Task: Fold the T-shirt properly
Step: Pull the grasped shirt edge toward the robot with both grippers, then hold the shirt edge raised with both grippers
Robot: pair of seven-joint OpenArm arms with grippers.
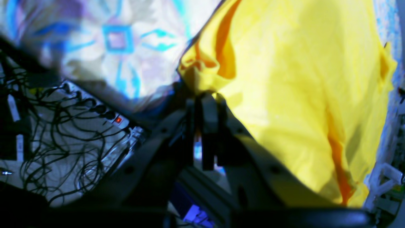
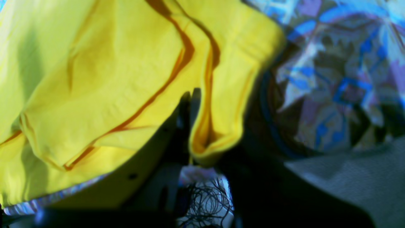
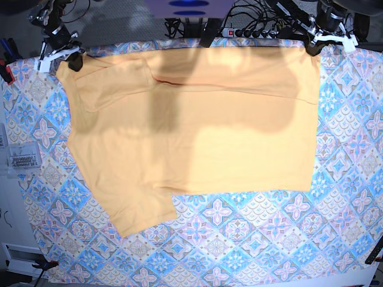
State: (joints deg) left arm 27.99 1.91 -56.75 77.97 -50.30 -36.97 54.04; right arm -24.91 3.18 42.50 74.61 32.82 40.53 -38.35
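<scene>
My left gripper (image 1: 205, 95) is clamped on a bunched corner of the T-shirt (image 3: 197, 131), the fabric puckering into orange folds right above my closed fingers, and in the base view this grip sits at the far right corner of the table (image 3: 311, 239). My right gripper (image 2: 191, 95) is likewise closed on the shirt, with a doubled-over edge and its darker hem hanging down beside the fingers; that grip is at the far left corner of the table. Between my two grippers the shirt's far edge runs along the table's back edge, and the rest of it lies spread over the tile-patterned cloth (image 3: 251, 239), reaching well toward the near edge on the left side. A sleeve is folded in near the far left. A tangle of cables (image 1: 63, 126) and a power strip (image 3: 257, 31) lie beyond the table's back edge.
</scene>
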